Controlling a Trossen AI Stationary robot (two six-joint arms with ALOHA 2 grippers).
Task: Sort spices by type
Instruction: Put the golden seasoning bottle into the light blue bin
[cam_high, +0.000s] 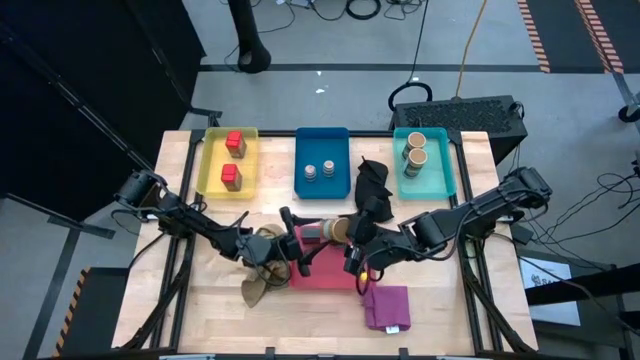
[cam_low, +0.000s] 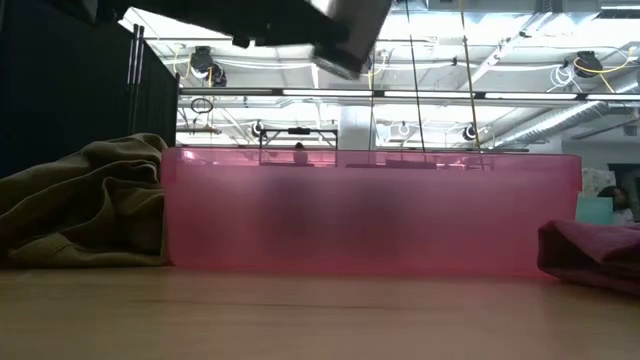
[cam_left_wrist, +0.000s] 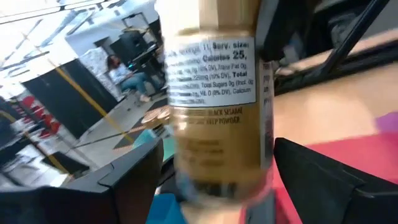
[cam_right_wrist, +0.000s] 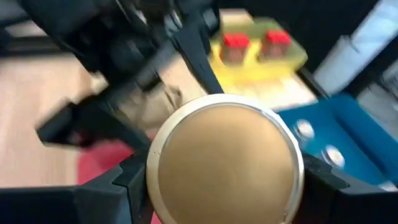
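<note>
Mid-handover, by the look of it — both arms meet over the pink tray at the desk's front centre, with one tan jar lying sideways between them.

Left gripper: jaws set either side of the jar body; the left wrist view has the label close up between its fingers. They're open, so the gripper just brackets the jar and doesn't grip it.

Right gripper: comes at the jar end-on. The right wrist view shows the round gold lid filling the gap, fingers tight against both sides, so I read it as clamped on the jar.

Why two arms: the jar's home is probably the teal tray, far right, where two tan jars already stand. That's the right arm's reach, not the left's.

Already sorted:
- red-lidded containers in the yellow tray
- silver tins in the blue tray

Clutter — beige cloth under the left arm, black cloth just beside the teal tray, purple cloth near the front edge.

Risk: if both hold at once, any pull twists the jar.
</note>
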